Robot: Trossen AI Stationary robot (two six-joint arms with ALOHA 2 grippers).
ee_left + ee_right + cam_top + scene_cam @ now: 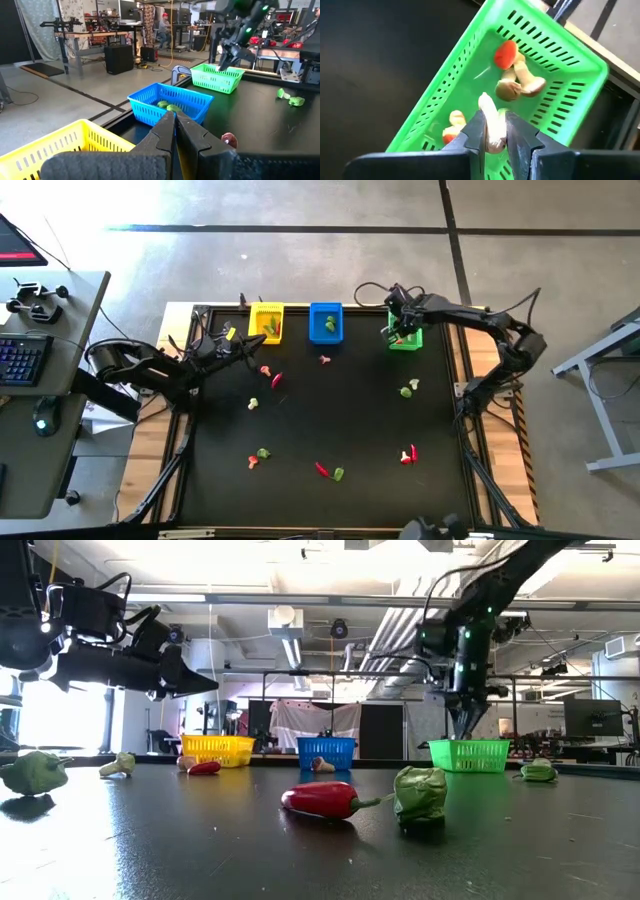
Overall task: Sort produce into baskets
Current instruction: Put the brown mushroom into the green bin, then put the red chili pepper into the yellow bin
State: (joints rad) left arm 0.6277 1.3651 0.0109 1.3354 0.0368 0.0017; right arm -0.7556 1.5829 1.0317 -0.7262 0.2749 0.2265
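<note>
From above, the right gripper [401, 321] hangs directly over the bright green rectangular plastic basket [405, 339] at the far right of the black tabletop [330, 420]. The left gripper [240, 348] sits low beside the yellow slatted plastic basket [267, 321], with the blue plastic basket [326, 321] between the two. Loose toy produce lies scattered nearer the front, among it a slim red chilli [321, 469].

At table height, the right gripper [466, 718] points straight down into the green basket [468, 754], while the left arm hovers above the surface near the yellow basket [216, 749]. A red chilli [326, 799] and a green leafy piece [420, 793] lie close to the camera, and an open workshop shows behind.

The left wrist view shows the left gripper [175, 123] with its fingers pressed together and nothing between them, the yellow basket [70, 142] just below it and the blue one [170, 102] ahead holding green pieces.

The right wrist view settles the coming move: the fingers are nearly closed on a pale white mushroom-like piece [490, 120], its long axis running along the fingers, and the green basket's floor [470, 90] lies straight beyond it. Mushroom pieces with red caps [515, 75] already rest inside, so letting go should probably drop it among them.
</note>
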